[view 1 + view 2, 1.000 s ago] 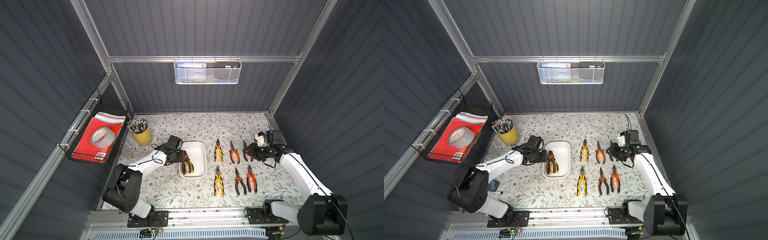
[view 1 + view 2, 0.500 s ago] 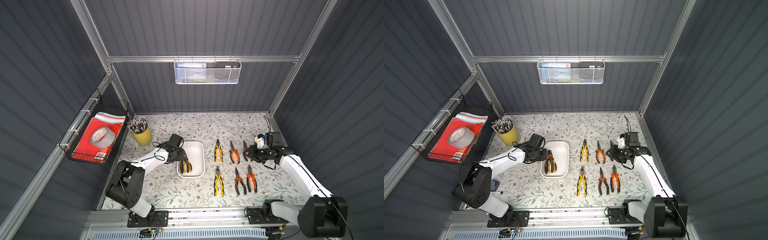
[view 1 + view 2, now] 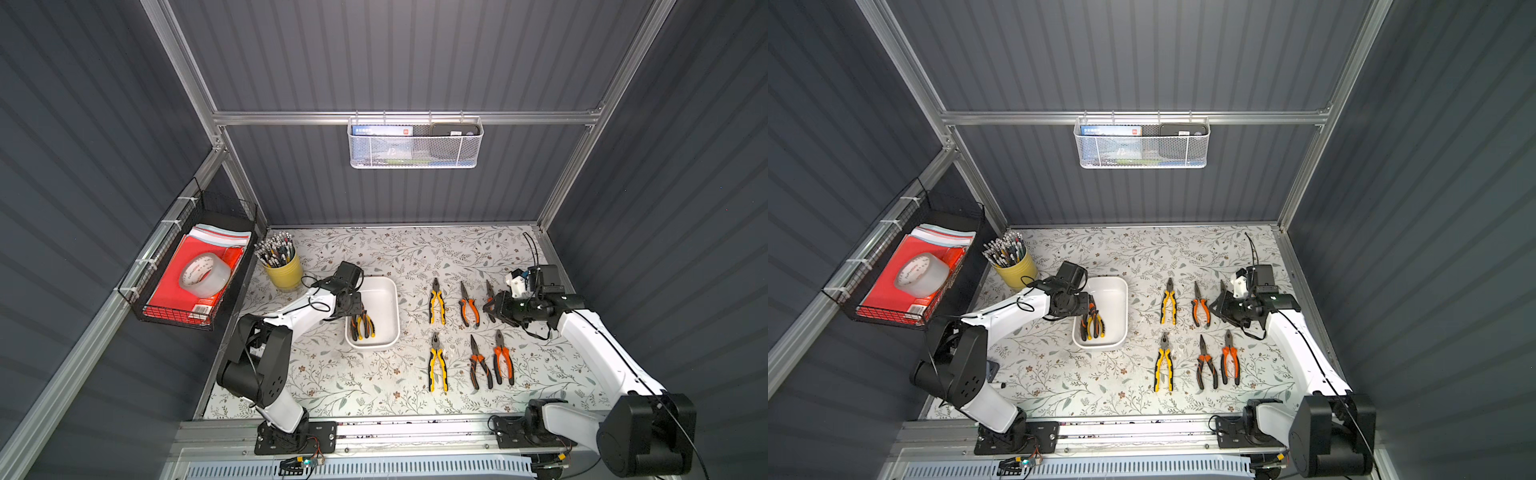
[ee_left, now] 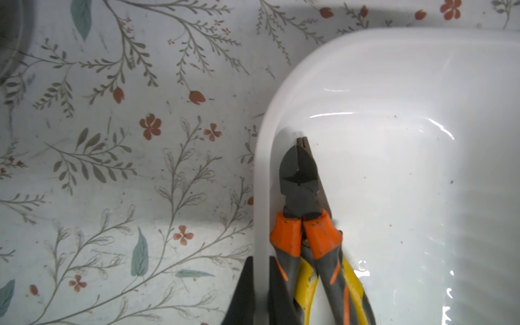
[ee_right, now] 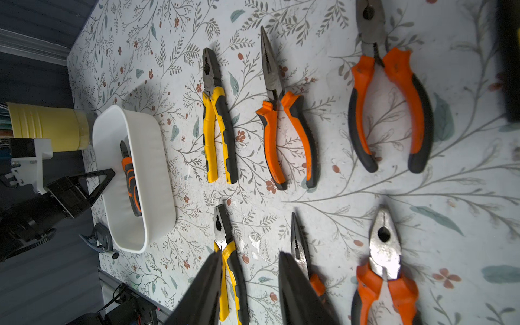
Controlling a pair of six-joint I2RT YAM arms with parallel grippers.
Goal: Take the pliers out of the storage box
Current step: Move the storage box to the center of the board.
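- Left gripper (image 4: pixel 260 270): clenched on the storage box (image 3: pixel 382 299), gripping its left long wall with one finger inside and one outside.
- Storage box contents: orange-handled cutters (image 4: pixel 301 183) lying on a yellow-handled pair (image 4: pixel 305 281), tight against that wall. I judge both heavy, rigid steel with slick heads, so I'd grip the rubbery handles near the pivot.
- Table pliers (image 3: pixel 468 307): six, in two rows, outside the box.
- Right gripper (image 5: pixel 250 256): fingers apart and empty, above them.
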